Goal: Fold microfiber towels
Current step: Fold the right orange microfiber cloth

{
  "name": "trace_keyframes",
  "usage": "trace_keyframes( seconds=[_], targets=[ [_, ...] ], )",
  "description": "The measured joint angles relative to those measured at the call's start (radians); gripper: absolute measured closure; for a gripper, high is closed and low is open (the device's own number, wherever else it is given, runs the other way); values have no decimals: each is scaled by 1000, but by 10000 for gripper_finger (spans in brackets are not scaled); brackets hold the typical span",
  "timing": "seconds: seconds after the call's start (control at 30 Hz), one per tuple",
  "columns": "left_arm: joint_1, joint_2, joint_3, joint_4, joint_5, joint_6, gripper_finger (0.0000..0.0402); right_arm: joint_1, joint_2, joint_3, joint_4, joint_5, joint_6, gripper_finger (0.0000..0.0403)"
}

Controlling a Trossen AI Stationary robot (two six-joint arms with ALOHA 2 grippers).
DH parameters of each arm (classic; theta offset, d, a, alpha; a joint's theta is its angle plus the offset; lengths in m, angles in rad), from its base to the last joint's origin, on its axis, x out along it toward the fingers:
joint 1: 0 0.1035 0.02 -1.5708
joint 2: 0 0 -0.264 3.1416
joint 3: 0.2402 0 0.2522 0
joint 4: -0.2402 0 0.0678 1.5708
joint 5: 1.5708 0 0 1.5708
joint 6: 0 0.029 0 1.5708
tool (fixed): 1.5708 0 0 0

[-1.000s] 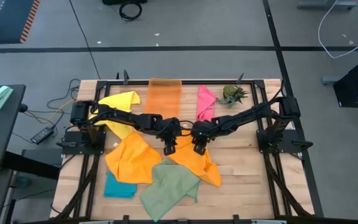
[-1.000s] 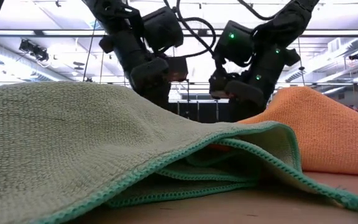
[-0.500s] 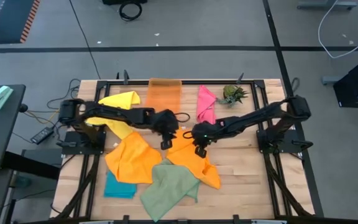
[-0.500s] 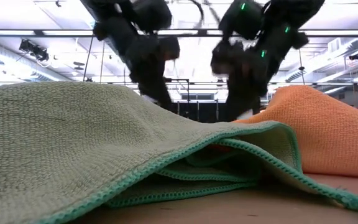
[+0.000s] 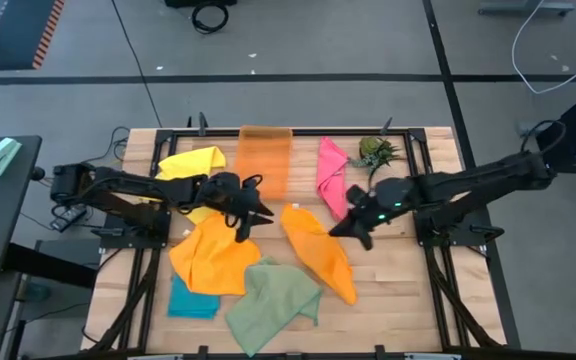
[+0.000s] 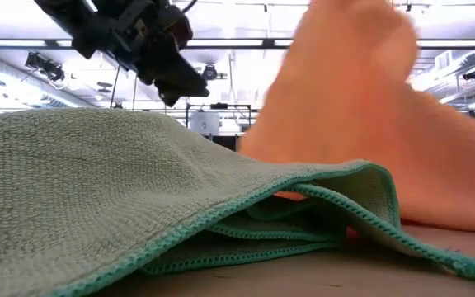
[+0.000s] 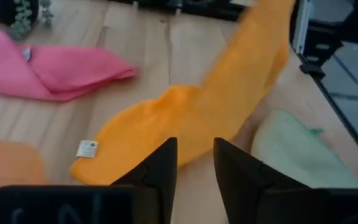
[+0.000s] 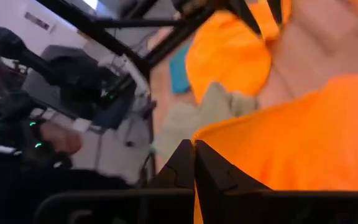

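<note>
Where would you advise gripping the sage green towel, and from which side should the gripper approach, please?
Probably the sage green towel is best taken at its bare near-left corner, coming straight down from above. It lies crumpled, its far edge seems to overlap the orange towel, while that corner rests alone on the table.

Six microfiber towels are at the wooden table [image 5: 408, 300]: two orange ones, the orange towel [image 5: 320, 252] near the middle, held up by the right gripper, and the orange towel [image 5: 213, 255] toward the left edge, plus one yellow towel [image 5: 190, 165], one pink towel [image 5: 330, 167], one sage green towel [image 5: 276, 300] and one teal towel [image 5: 190, 300]. There is one orange tray [image 5: 265, 158] and one small green plant [image 5: 375, 151], both at the far edge.
</note>
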Motion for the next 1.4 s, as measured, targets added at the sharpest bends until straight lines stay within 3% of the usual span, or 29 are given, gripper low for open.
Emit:
trace_keyframes(
  seconds=[0.13,0.3,0.53,0.8,0.97,1.13,1.27,1.4],
  targets=[
    [-28,43,5,92,-5,161,290,55,-72,0,-89,0,145,400],
    [-35,165,4,140,-20,400,281,145,-69,-1,-244,0,299,400],
    [-7,399,180,102,-28,516,280,254,-15,-1,-328,0,438,400],
    [58,579,539,-194,-58,668,276,322,31,-1,-335,2,493,400],
    [123,703,768,-462,20,660,278,332,38,0,-315,33,495,400],
    [146,829,977,-619,26,662,273,337,39,0,-307,53,474,400],
    [148,896,1083,-687,33,666,259,337,40,0,-303,54,468,400],
    [153,917,1110,-716,46,661,240,337,40,0,-297,54,445,400]
  ],
)
